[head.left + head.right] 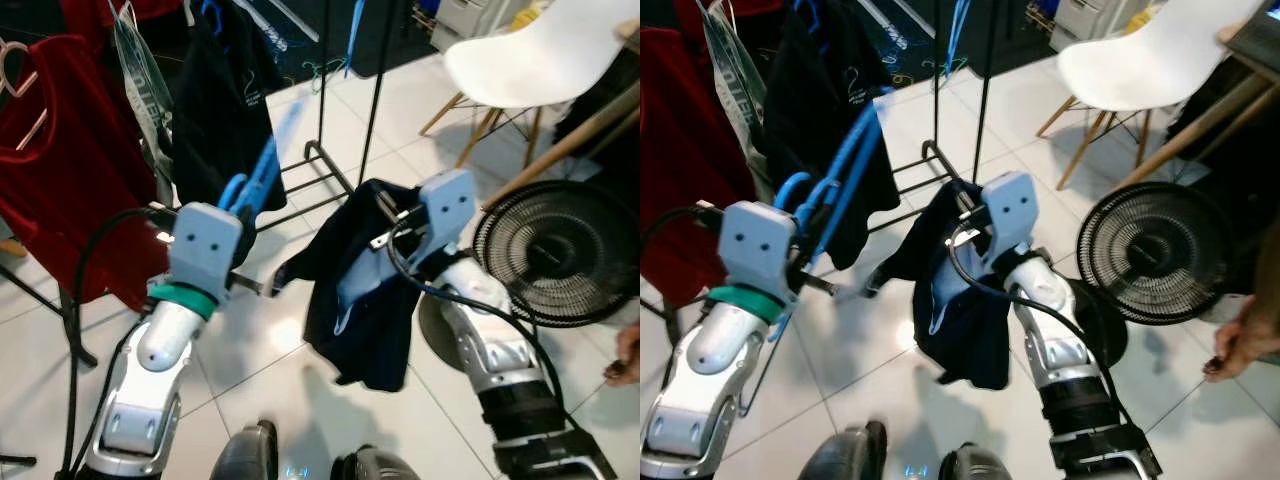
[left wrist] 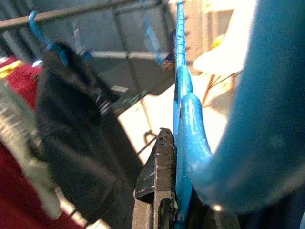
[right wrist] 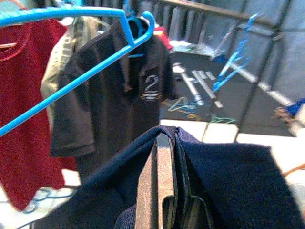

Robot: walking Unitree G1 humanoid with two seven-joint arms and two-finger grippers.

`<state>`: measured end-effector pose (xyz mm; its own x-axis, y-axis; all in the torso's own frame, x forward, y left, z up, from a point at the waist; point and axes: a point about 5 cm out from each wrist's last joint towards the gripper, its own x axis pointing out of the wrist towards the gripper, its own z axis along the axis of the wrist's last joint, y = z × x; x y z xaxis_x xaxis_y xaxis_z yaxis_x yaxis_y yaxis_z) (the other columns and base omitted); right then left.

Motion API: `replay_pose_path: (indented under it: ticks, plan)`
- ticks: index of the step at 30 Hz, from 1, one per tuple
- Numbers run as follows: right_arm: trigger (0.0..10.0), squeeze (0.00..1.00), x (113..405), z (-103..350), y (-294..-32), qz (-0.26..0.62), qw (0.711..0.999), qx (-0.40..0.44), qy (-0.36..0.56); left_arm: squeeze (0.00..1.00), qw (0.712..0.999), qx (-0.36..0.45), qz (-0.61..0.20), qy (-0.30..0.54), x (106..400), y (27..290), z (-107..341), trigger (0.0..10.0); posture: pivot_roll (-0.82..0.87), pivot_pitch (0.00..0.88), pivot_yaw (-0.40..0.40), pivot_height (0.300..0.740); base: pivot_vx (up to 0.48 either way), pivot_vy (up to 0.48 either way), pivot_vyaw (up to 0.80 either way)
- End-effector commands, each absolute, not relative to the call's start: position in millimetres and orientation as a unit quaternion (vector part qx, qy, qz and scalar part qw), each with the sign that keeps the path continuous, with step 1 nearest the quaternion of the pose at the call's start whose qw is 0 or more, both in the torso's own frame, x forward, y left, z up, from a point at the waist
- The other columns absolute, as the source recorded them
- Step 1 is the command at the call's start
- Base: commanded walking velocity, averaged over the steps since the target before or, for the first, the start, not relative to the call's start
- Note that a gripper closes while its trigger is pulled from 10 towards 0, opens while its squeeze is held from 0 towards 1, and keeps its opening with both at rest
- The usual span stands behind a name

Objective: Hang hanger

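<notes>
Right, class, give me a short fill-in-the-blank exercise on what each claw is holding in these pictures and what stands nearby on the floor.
1. The left claw is shut on a ____ plastic hanger.
2. The right claw grips a dark navy ____ that hangs down from it.
3. On the tiled floor beside the right arm stands a round black ____.
4. The chair behind it is ____ with wooden legs.

Missing words: blue; garment; fan; white

One blue hanger [image 1: 845,160], one navy garment [image 1: 355,290], one white chair [image 1: 530,60], one fan [image 1: 560,250]
</notes>
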<state>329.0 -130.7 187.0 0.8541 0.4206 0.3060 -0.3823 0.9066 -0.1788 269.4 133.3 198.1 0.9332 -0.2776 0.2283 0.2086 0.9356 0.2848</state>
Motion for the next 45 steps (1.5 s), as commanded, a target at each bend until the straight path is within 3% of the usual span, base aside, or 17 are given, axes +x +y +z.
replay_pose_path:
  ticks: [1, 22, 25, 28, 39, 41, 45]
  plan:
    - [10.0, 0.0, 331, 195, -128, 0.211, 0.957, -0.053, -0.191, 0.0, 0.975, 0.123, -0.132, -0.129, 272, 132, 199, 10.0, 0.04, 0.096, -0.004, 0.74, 0.0, 0.0, 0.0]
    - [10.0, 0.0, 334, 193, -123, 0.209, 0.957, -0.047, -0.196, 0.0, 0.971, 0.134, -0.153, -0.123, 277, 132, 199, 10.0, 0.03, 0.088, 0.02, 0.74, 0.0, 0.0, 0.0]
    - [10.0, 0.0, 334, 191, -131, 0.228, 0.954, -0.067, -0.182, 0.0, 0.938, 0.262, -0.175, -0.143, 272, 147, 192, 10.0, 0.04, 0.09, 0.014, 0.74, 0.0, 0.0, 0.0]
    - [10.0, 0.0, 334, 189, -148, 0.235, 0.957, -0.068, -0.158, 0.0, 0.914, 0.328, -0.189, -0.144, 268, 163, 190, 10.0, 0.04, 0.102, 0.007, 0.74, 0.0, 0.0, 0.0]
    - [10.0, 0.0, 329, 192, -196, 0.302, 0.949, -0.04, -0.078, 0.0, 0.867, 0.432, -0.213, -0.127, 267, 181, 184, 10.0, 0.02, 0.114, 0.001, 0.74, 0.0, 0.0, 0.0]
    - [10.0, 0.0, 329, 192, -196, 0.302, 0.949, -0.04, -0.078, 0.0, 0.867, 0.432, -0.213, -0.127, 267, 181, 184, 10.0, 0.02, 0.114, 0.001, 0.74, 0.0, 0.0, 0.0]
    - [10.0, 0.0, 343, 197, -218, 0.25, 0.962, -0.083, -0.074, 0.0, 0.834, 0.459, -0.287, -0.109, 258, 176, 177, 10.0, 0.02, 0.119, 0.007, 0.74, 0.0, 0.0, 0.0]
